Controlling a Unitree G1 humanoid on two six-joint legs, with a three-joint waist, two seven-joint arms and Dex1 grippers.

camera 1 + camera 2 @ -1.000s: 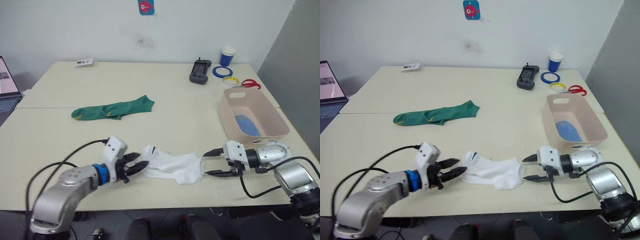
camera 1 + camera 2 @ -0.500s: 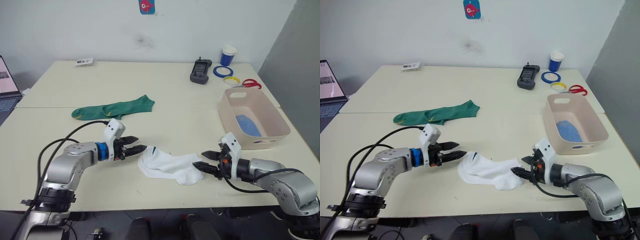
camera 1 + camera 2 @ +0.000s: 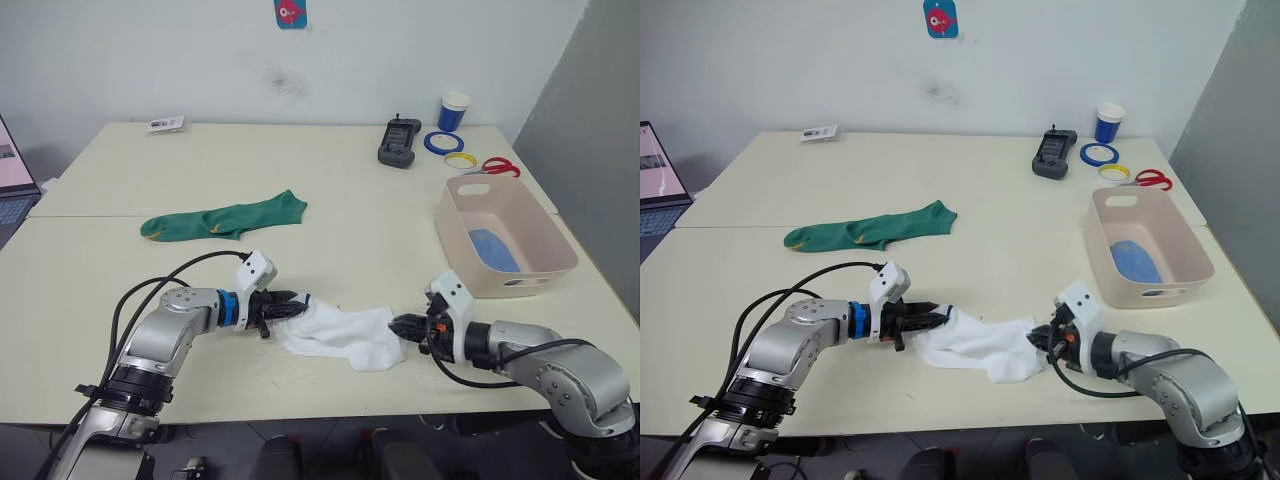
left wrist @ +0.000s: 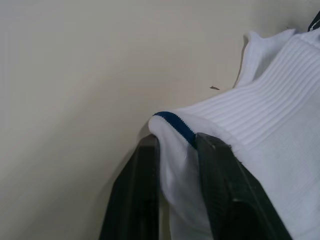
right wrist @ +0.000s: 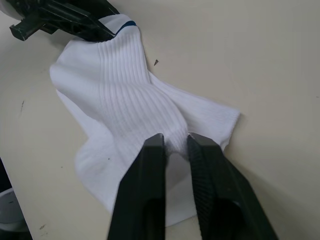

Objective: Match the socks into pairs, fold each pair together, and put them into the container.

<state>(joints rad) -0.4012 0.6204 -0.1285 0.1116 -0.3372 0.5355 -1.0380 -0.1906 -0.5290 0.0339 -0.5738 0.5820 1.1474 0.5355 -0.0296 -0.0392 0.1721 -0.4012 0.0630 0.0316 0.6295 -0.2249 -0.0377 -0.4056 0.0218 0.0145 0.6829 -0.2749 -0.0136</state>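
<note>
L gripper [image 3: 287, 306] & R gripper [image 3: 408, 326] pinching white socks [image 3: 345, 335], opposite ends

The toe of the white socks [image 3: 345, 335] is covered by the right gripper [image 3: 408, 326]; the cuff edge is swallowed between the left gripper [image 3: 288, 306] fingers.
</note>
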